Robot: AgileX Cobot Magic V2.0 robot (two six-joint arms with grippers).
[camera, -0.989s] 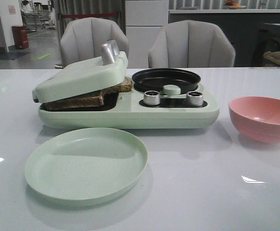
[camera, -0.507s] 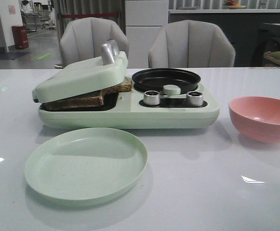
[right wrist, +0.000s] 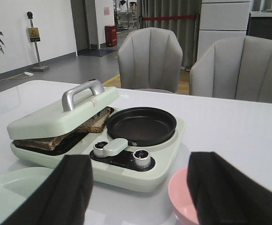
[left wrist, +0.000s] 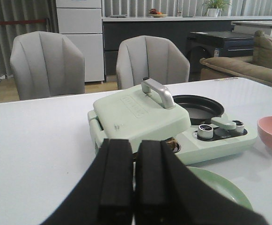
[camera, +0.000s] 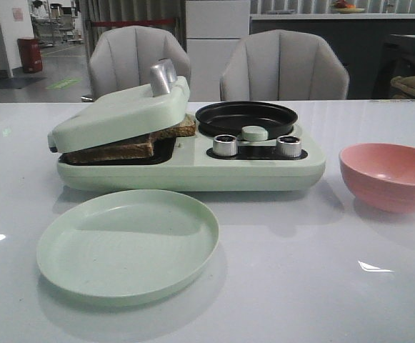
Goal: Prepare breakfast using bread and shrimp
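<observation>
Gleaming white table [camera: 278, 286] fronts two grey chairs [camera: 283, 64]; left tool [left wrist: 135, 176] nearly closed, right tool [right wrist: 140, 187] wide.

Two grey padded chairs [camera: 140, 61] [camera: 284, 66] stand behind the glossy white table [camera: 300, 286]. A red bin [camera: 30, 54] sits far back on the grey floor [camera: 57, 71], beside a white wall [right wrist: 42, 28].

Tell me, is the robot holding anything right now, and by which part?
Nothing is held. The left gripper has its fingers shut together with nothing between them; the right gripper is open and empty, above the table.
</observation>
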